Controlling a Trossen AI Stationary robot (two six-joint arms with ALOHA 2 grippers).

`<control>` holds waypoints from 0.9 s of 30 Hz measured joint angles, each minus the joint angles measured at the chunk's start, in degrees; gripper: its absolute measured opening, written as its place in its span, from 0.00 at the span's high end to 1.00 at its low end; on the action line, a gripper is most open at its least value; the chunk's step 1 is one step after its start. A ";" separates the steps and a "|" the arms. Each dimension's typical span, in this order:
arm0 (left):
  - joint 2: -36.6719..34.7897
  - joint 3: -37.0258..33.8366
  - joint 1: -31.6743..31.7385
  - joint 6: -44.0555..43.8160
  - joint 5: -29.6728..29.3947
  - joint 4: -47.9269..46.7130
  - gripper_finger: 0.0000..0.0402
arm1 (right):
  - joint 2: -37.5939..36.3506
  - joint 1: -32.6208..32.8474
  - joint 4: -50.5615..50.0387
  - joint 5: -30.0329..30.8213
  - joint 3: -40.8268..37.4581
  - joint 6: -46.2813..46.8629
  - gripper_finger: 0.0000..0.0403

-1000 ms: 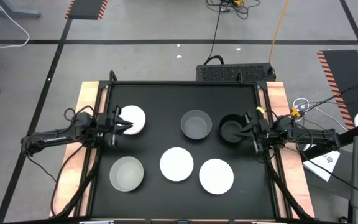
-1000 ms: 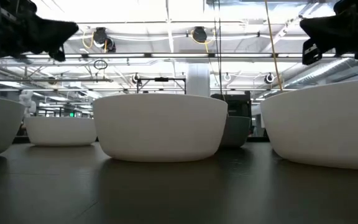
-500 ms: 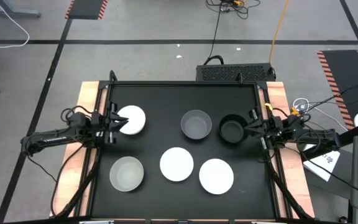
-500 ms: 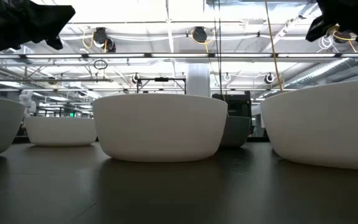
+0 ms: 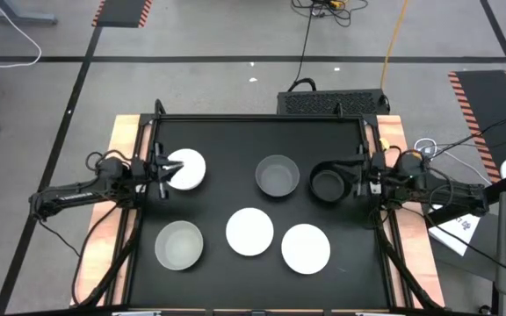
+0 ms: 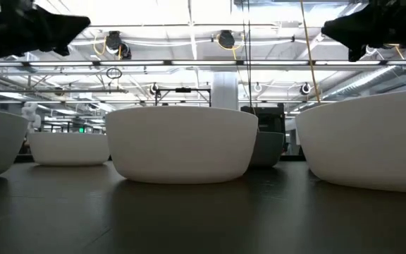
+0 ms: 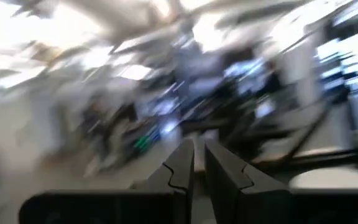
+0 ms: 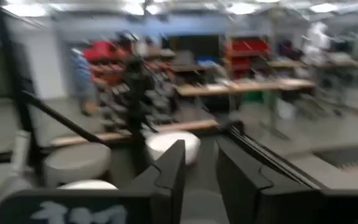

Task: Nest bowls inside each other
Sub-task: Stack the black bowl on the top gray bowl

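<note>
Six small bowls stand on their bases on the black table top. In the high view, a white bowl [image 5: 185,169] sits at the far left, a grey bowl [image 5: 278,175] in the middle and a black bowl [image 5: 328,183] at the right. Nearer me are a second grey bowl [image 5: 179,244] and two white bowls [image 5: 250,232] [image 5: 306,247]. My left gripper [image 5: 162,171] hovers at the left rim of the far-left white bowl, shut and empty [image 7: 199,171]. My right gripper [image 5: 351,179] hovers over the far rim of the black bowl, open by a narrow gap [image 8: 201,168].
Wooden side strips [image 5: 123,140] and a black frame border the table on the left and right. In the low view both grippers [image 6: 34,28] [image 6: 368,28] hang well above the bowl rims. Bare table top lies along the far edge [image 5: 253,132].
My left gripper has drawn back a little toward the table's left edge, from over the white bowl to its left rim. My right gripper backed slightly toward the right edge, then came forward again toward the black bowl. No bowl has moved.
</note>
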 joint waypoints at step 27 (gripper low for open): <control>-5.62 7.71 5.04 -7.35 -7.68 -22.22 0.90 | 1.82 -14.86 -14.44 12.44 0.99 16.23 0.69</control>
